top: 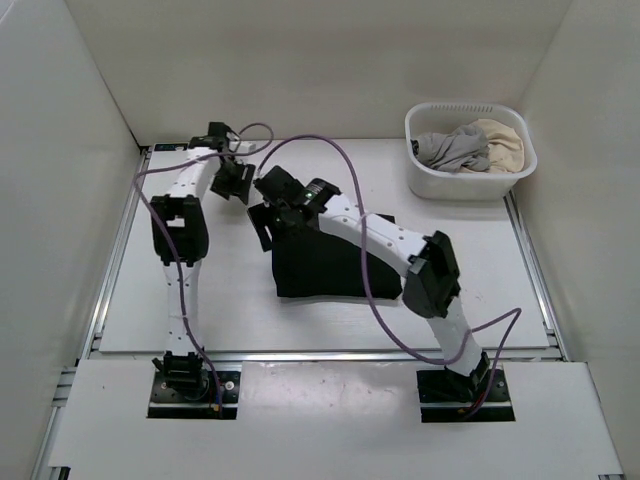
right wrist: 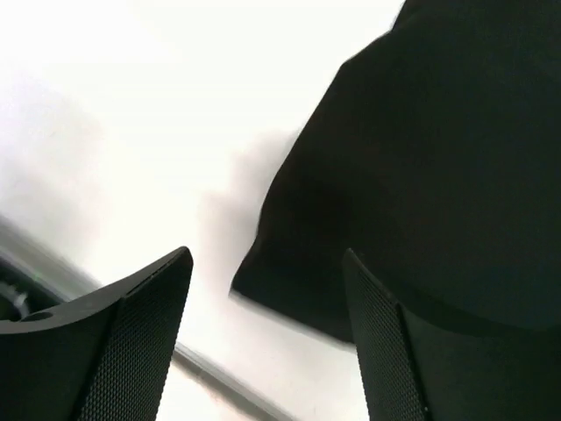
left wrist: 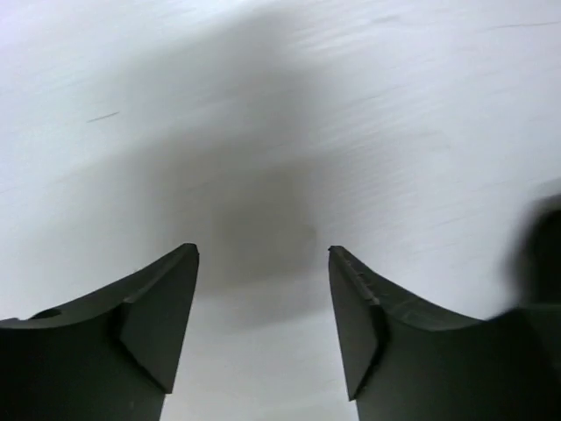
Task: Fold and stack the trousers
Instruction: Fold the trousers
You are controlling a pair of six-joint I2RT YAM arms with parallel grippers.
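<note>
At mid-table the trousers (top: 335, 268) lie as a dark folded rectangle, their far-left corner under the right gripper (right wrist: 267, 263), jaws apart and empty. The left gripper (left wrist: 263, 254), also apart, hangs over the table (top: 140, 300) just beside. Best, I judge, to pinch that corner low, catching every layer.

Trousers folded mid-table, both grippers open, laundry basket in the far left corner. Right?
No. The basket sits in the far right corner, as the top external view shows. The trousers are folded mid-table, and the left gripper and right gripper are both open.
</note>
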